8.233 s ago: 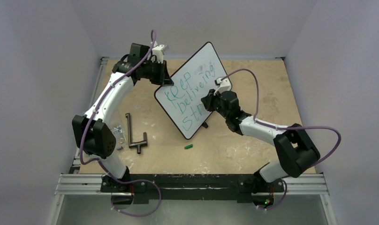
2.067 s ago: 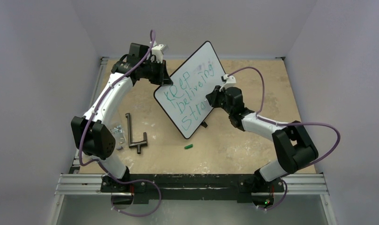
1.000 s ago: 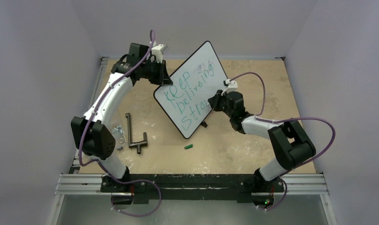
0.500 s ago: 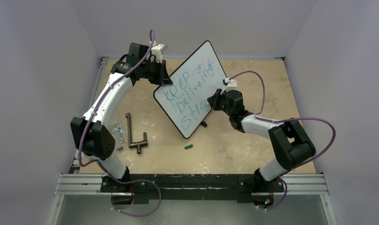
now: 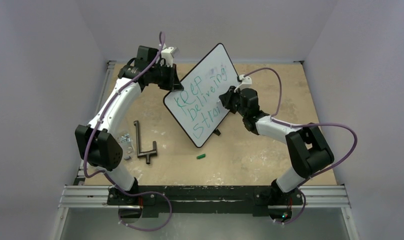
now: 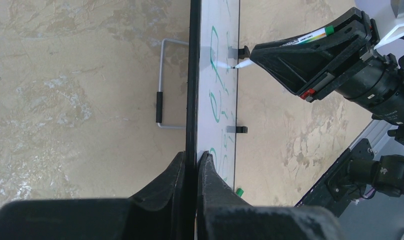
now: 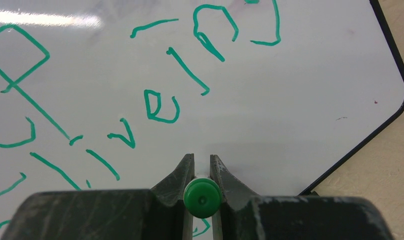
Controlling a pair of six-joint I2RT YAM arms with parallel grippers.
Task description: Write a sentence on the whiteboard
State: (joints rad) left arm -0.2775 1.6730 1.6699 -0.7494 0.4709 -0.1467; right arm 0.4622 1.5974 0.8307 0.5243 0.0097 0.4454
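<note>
- Now the left tool (image 6: 194,157) is clamped on the edge of the whiteboard (image 7: 300,100), which stands mid-worktop (image 5: 270,150).
- Right tool (image 7: 201,160) grips the green marker (image 7: 202,198); press lightly and finish the sentence (image 5: 199,100) with steady strokes.

Left gripper (image 6: 191,159) is clamped on the black edge of the whiteboard (image 6: 226,120), which is seen edge-on. Green lettering of the sentence (image 6: 216,106) runs along its white face. Right gripper (image 6: 270,57) holds a marker (image 6: 312,35), tip on the board. A wire stand (image 6: 161,85) juts behind, and a green cap (image 6: 238,191) lies on the table (image 6: 65,100).
</note>
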